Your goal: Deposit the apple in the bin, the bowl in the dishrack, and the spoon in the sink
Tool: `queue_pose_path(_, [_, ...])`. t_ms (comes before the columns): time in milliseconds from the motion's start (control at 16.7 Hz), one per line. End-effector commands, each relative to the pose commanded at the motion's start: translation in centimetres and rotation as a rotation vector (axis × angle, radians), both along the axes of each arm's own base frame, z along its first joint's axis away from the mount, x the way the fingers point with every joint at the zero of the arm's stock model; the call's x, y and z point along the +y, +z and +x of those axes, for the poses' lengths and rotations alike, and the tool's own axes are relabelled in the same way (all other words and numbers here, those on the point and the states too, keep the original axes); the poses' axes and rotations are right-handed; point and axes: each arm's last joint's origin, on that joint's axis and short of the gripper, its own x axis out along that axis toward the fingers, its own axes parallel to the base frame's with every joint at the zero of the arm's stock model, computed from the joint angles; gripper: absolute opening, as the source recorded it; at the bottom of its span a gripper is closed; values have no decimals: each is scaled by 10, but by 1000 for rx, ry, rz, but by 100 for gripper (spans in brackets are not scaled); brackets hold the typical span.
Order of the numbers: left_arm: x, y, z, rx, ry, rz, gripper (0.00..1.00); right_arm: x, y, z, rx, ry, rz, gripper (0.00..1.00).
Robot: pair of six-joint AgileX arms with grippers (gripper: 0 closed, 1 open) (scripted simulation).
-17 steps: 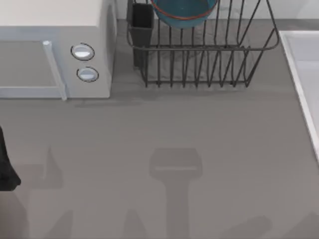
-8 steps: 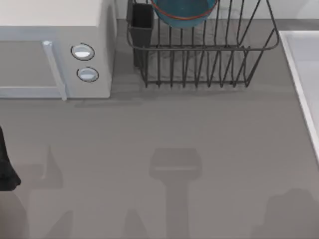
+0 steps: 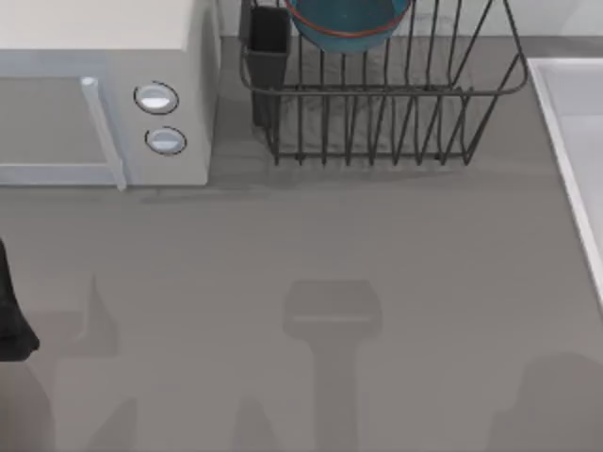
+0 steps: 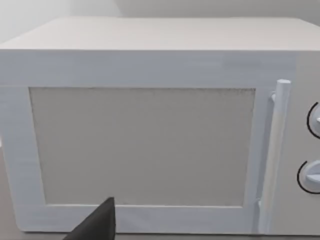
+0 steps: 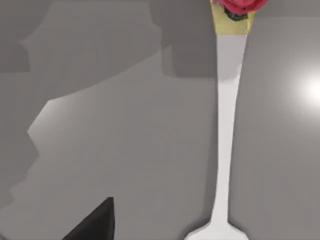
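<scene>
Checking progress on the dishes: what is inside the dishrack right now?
The blue bowl sits inside the dishrack, toward its back; its upper part is cut off by the top view's edge. The black utensil cup hangs on the corner; its inside is too dark to read.

bowl (image 3: 349, 24): cut by top edge | spoon (image 5: 226, 125): bowl end cropped | apple (image 5: 242, 5): not in view
</scene>
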Motion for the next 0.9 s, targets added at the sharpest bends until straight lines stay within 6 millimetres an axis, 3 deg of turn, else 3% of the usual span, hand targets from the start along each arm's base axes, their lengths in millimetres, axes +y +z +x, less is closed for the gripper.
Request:
queue_pose_path(180, [0, 0, 0, 0, 0, 0, 100, -1, -17, 2, 3, -3, 2, 100])
queue_pose_path(600, [0, 0, 0, 0, 0, 0, 100, -1, -91, 3, -4, -3, -1, 100])
queue_pose_path(900, [0, 0, 0, 0, 0, 0, 100, -1, -99, 0, 2, -3, 1, 100])
